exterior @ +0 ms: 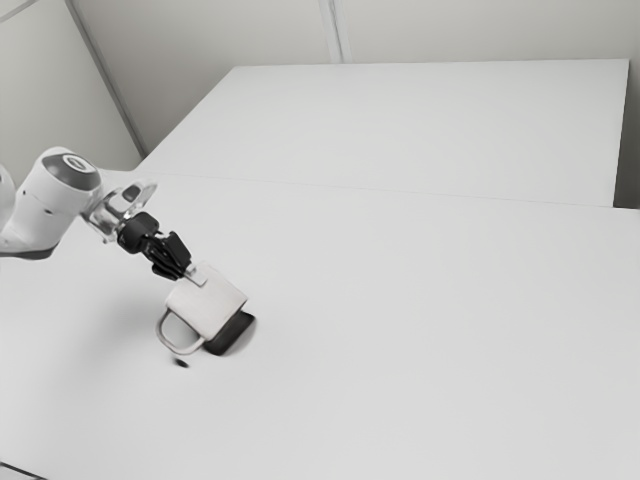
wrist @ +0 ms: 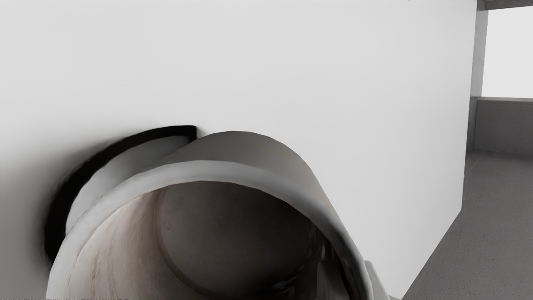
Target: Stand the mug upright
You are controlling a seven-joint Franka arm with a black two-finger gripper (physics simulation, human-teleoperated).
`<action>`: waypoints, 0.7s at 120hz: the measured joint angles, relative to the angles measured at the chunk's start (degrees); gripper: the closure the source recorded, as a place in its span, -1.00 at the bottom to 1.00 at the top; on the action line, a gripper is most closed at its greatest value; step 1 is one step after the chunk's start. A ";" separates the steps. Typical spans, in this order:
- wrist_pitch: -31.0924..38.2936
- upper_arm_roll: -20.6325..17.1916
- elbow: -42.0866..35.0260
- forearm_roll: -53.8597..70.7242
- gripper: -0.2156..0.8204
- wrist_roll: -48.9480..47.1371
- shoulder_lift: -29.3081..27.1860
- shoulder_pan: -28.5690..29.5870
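White, cylindrical mug with a loop handle point(exterior: 205, 303) is tilted at left of the exterior frame, its mouth toward upper left. We find the black two-finger gripper point(exterior: 196, 274) clamped on its wall. We advise turning it slowly until level, seating it flat on the white table point(exterior: 430, 320), then releasing. Inside, we note one fingertip point(wrist: 329, 279) and no visible contents.

White table point(exterior: 450, 300), pale walls point(exterior: 220, 35); grey floor point(wrist: 495, 237), bright opening point(wrist: 509, 54), perhaps window.
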 joint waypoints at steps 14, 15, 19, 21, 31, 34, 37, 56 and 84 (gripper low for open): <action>1.63 -0.05 -0.02 2.25 0.91 -0.43 -3.15 -1.27; 1.89 -0.05 -0.02 2.67 0.91 -0.45 -3.47 -1.52; 2.99 -0.06 -0.05 4.48 0.91 -0.56 -4.59 -2.69; 3.57 -0.06 -0.07 5.38 0.91 -0.60 -5.06 -3.32; 7.10 -0.07 -1.13 9.64 0.91 -0.84 -7.05 -6.03; 8.27 -0.10 -1.59 10.75 0.91 -0.91 -7.56 -6.69; 9.46 -0.12 -2.03 11.76 0.91 -0.97 -7.98 -7.27; 18.33 -1.94 -7.11 18.32 0.92 -1.40 -12.07 -8.62; 28.59 -4.38 -10.00 32.97 0.92 -5.02 -14.58 -11.92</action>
